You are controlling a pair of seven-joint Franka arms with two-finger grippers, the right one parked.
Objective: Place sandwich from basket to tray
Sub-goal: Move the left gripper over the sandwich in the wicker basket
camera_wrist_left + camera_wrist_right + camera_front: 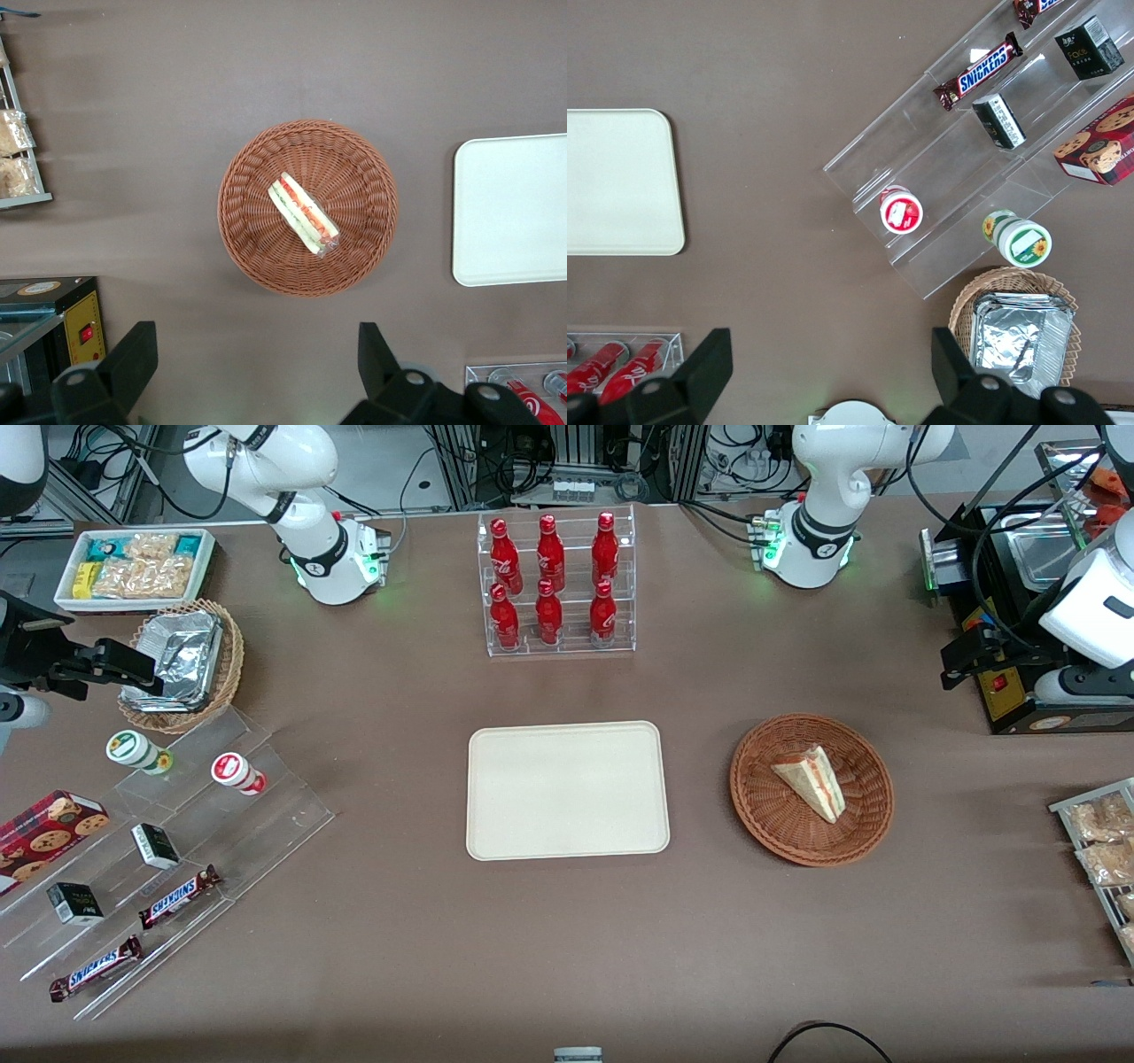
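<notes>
Looking down from the wrist camera, you have the gripper point(252, 372) hanging high above the table with its two fingers spread wide and nothing between them, the basket point(307, 207) below it. The sandwich point(811, 781) lies on its side in the middle of that basket point(811, 788), its red and green filling edge showing. The tray point(567, 790) sits bare just beside the basket, toward the parked arm's end, nearer the front camera than the rack of red bottles point(556, 583).
</notes>
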